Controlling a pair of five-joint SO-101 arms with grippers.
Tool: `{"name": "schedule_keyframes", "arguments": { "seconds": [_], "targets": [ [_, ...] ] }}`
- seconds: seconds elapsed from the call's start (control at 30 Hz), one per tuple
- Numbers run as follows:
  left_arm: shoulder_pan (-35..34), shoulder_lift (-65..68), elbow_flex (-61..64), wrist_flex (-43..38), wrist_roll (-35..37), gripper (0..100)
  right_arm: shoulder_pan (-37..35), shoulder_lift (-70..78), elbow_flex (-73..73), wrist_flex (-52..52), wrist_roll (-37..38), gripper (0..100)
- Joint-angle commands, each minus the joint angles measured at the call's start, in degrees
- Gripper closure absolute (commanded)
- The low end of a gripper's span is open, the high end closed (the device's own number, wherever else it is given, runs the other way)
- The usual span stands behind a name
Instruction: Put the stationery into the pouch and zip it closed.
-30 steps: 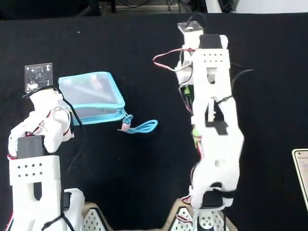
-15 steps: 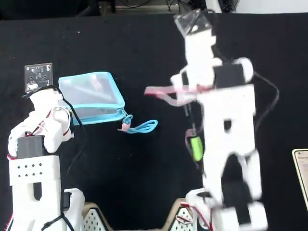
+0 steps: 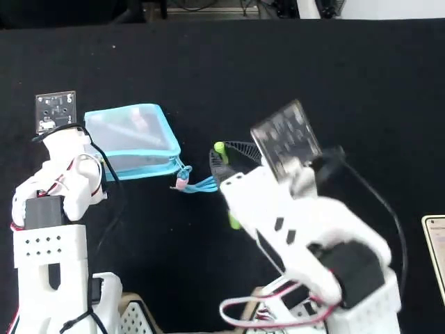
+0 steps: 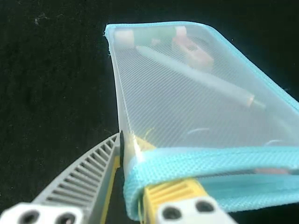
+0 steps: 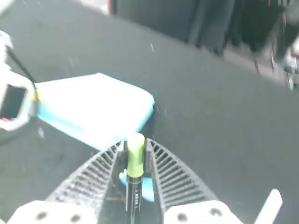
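The right gripper (image 5: 135,145) is clamped on a green-capped marker (image 5: 135,161), and the pouch (image 5: 93,109) lies just beyond its fingertips on the black table (image 5: 210,116). The left gripper (image 4: 127,156) pinches a corner of the pouch's blue zipper edge. Its wrist view picks out a pen (image 4: 196,77) and pink pieces (image 4: 191,46) through the mesh, faint shapes from above, while the high view adds the blue strap (image 3: 201,185) beside the right gripper.
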Motion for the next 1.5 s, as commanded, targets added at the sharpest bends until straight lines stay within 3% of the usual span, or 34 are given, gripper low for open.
{"name": "schedule_keyframes", "arguments": {
  "seconds": [0.0,0.4,0.73,1.17,1.47],
  "targets": [
    [-0.6,-0.6,-0.5,-0.2,0.3,97,-3.6,-8.2,6.8,-9.8,-0.4,98.7],
    [-0.6,-0.6,-0.5,-0.3,0.3,97,-14.5,-18.0,23.9,-35.9,-0.4,98.7],
    [-0.6,-0.6,-0.5,-0.2,0.3,97,-14.6,-18.0,40.7,-67.0,0.1,98.7],
    [-0.6,-0.6,-0.5,-0.2,0.3,97,-11.6,-17.9,53.8,-84.7,0.2,98.8],
    [-0.6,-0.6,-0.5,-0.3,0.4,97,-9.1,-14.5,57.2,-85.5,0.2,98.8]
  ]
}}
